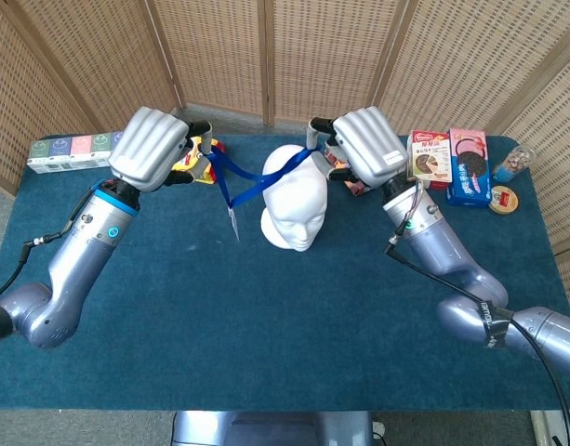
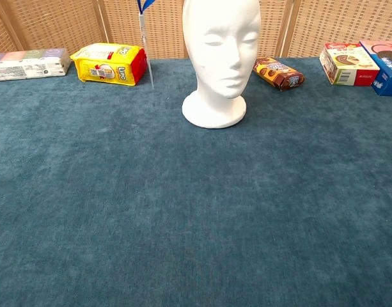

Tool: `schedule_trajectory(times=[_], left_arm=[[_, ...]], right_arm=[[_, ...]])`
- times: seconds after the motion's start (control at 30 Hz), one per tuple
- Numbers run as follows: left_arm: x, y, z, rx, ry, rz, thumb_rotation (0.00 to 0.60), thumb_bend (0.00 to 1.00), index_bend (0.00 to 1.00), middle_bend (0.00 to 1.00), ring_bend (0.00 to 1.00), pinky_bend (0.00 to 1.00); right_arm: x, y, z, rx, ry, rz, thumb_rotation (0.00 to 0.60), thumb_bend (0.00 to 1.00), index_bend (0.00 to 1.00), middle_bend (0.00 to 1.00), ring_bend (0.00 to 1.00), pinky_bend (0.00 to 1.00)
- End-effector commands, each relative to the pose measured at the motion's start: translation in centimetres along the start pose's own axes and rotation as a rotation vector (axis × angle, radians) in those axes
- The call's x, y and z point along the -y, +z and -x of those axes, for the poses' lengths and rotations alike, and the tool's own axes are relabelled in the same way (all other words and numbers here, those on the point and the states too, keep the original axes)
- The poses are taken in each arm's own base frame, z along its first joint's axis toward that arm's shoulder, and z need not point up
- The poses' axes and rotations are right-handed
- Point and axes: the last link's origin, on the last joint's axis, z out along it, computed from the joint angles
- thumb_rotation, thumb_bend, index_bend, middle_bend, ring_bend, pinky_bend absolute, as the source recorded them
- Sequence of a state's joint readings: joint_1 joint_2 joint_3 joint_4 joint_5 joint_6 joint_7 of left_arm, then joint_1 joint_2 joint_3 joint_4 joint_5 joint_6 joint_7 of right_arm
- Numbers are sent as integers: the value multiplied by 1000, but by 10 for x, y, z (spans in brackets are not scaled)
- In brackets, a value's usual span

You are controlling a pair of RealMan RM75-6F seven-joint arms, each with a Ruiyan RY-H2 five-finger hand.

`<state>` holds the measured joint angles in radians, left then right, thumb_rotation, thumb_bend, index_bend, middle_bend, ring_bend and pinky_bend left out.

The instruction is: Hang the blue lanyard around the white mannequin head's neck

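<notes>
Blue lanyard (image 1: 252,182) stretches between my two hands, its strap lying over the crown of the white mannequin head (image 1: 295,209), not yet at the neck. My left hand (image 1: 151,149) grips one end, my right hand (image 1: 364,147) the other, fingers curled closed. The badge (image 1: 233,221) hangs beside the head, above the teal surface (image 1: 266,325).
</notes>
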<state>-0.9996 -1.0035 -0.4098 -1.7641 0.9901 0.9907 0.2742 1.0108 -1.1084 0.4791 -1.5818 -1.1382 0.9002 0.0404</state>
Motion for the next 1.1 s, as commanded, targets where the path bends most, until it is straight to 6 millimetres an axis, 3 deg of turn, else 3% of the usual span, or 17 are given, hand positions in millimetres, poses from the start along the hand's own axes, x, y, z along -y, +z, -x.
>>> schedule_trajectory(times=[0.03,1.1], left_arm=[[0,0,1,-5,4,0,577,450,625,1000,966,907],[6,15,10,-31,66,-53,577,449,625,1000,966,907]], right_arm=[[0,1,1,2,0,2,600,519,777,1000,1000,1000],[-18,23,5,-24,-30,70,600,520,781,1000,1000,1000]])
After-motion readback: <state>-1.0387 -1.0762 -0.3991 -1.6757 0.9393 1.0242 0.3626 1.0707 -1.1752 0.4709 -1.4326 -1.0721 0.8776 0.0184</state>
